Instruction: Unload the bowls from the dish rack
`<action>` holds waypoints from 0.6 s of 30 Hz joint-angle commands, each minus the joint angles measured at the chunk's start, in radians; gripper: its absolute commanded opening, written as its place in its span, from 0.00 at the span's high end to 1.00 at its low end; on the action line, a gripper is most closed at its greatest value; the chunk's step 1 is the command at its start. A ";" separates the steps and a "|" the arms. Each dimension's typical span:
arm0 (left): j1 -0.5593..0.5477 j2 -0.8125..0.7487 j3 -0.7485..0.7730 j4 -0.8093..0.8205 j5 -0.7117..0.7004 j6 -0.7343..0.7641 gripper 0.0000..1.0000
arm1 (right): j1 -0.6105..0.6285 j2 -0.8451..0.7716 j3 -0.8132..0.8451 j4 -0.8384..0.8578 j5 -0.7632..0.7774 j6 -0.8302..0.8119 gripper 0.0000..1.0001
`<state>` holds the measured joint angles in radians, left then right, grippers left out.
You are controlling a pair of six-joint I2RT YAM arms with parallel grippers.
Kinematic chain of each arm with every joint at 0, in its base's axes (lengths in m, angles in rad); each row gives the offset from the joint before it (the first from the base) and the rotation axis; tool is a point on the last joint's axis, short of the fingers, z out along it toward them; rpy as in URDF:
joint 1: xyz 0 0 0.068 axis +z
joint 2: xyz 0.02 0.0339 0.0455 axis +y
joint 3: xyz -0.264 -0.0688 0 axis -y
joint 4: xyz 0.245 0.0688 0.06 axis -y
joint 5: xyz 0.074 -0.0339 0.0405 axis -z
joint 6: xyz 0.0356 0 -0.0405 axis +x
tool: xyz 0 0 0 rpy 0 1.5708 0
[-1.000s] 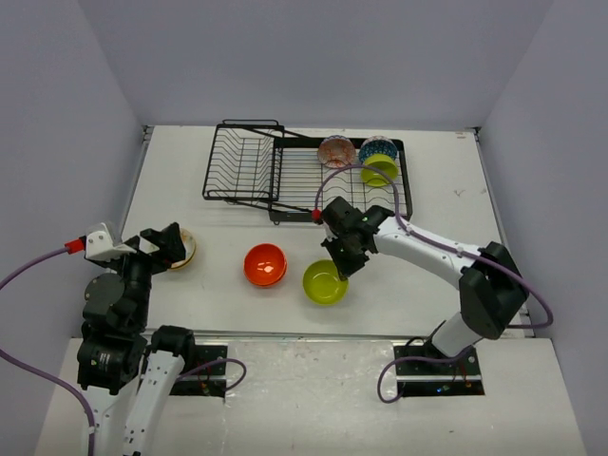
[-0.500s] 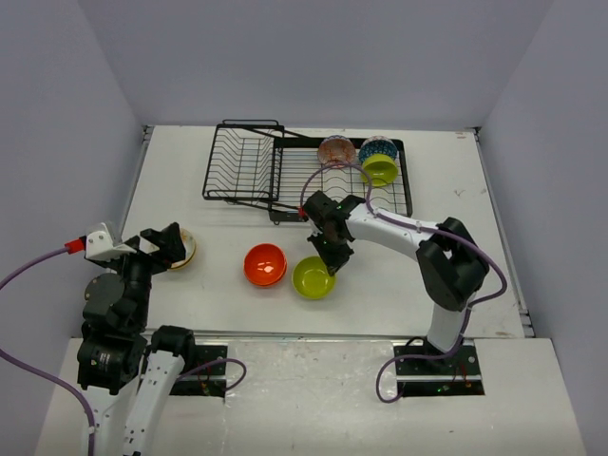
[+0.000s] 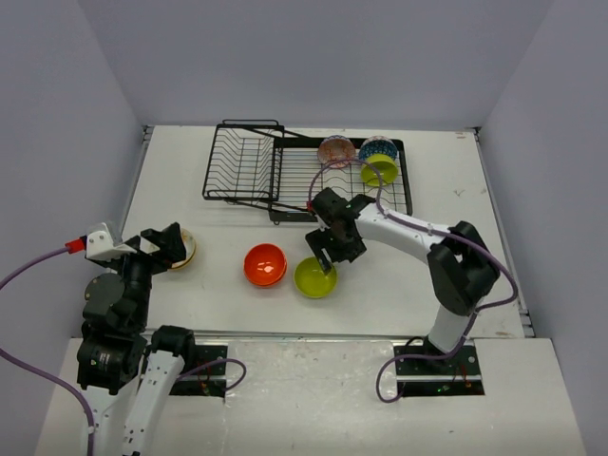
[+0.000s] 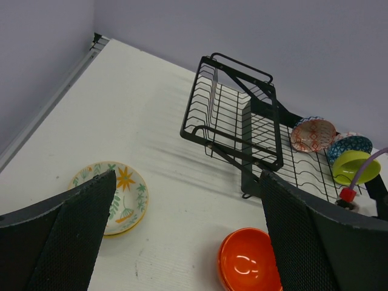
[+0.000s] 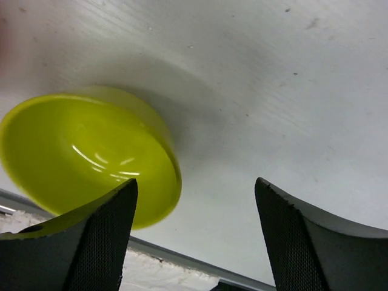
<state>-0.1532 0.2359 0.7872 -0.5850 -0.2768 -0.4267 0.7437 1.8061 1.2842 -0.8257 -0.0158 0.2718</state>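
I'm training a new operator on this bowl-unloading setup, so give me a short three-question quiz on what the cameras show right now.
1. How many bowls sit in the dish rack?
2. True or false: the orange bowl lies in the rack.
3. Which bowl is nearest the right gripper? A) the orange one B) the lime bowl C) a purple one

Key:
1) Three: the red patterned bowl, the blue patterned bowl and the yellow-green bowl.
2) False; it sits on the table.
3) B.
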 commanded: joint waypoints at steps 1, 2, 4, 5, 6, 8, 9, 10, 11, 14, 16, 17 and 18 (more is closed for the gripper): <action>-0.006 0.005 -0.006 0.033 -0.009 0.013 0.00 | -0.007 -0.203 0.010 0.005 0.092 -0.002 0.21; -0.006 0.005 -0.006 0.031 -0.009 0.013 0.00 | -0.012 -0.236 0.018 0.004 0.149 -0.037 0.18; -0.006 0.005 -0.006 0.031 -0.010 0.011 0.00 | -0.010 -0.310 0.044 0.019 0.256 -0.098 0.06; -0.006 0.003 -0.006 0.033 -0.010 0.011 0.00 | -0.012 -0.324 0.047 0.045 0.330 -0.138 0.01; -0.006 0.005 -0.006 0.033 -0.009 0.011 0.00 | -0.015 -0.349 0.015 0.089 0.485 -0.261 0.01; -0.006 0.023 -0.006 0.033 -0.004 0.013 0.00 | -0.044 -0.360 -0.041 0.332 0.639 -0.447 0.01; -0.006 0.037 -0.006 0.033 0.001 0.014 0.00 | -0.061 -0.361 -0.075 0.434 0.710 -0.640 0.01; -0.006 0.072 -0.006 0.034 0.004 0.016 0.00 | -0.085 -0.361 -0.124 0.594 0.705 -0.725 0.01; -0.006 0.095 -0.005 0.031 0.005 0.016 0.00 | -0.131 -0.358 -0.141 0.670 0.689 -0.853 0.01; -0.006 0.201 0.004 0.021 0.014 0.017 0.00 | -0.216 -0.320 -0.183 0.923 0.559 -1.049 0.01; -0.006 0.291 0.010 0.017 0.024 0.019 0.00 | -0.250 -0.260 -0.146 1.002 0.507 -1.124 0.01; -0.006 0.318 0.015 0.016 0.030 0.020 0.00 | -0.280 -0.181 -0.120 1.005 0.510 -1.188 0.01; -0.006 0.348 0.018 0.013 0.046 0.026 0.00 | -0.294 -0.142 -0.070 1.019 0.516 -1.216 0.01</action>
<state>-0.1539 0.5095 0.7879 -0.5823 -0.2642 -0.4259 0.4862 1.5639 1.1355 -0.0372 0.5163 -0.6765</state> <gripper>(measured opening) 0.997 0.987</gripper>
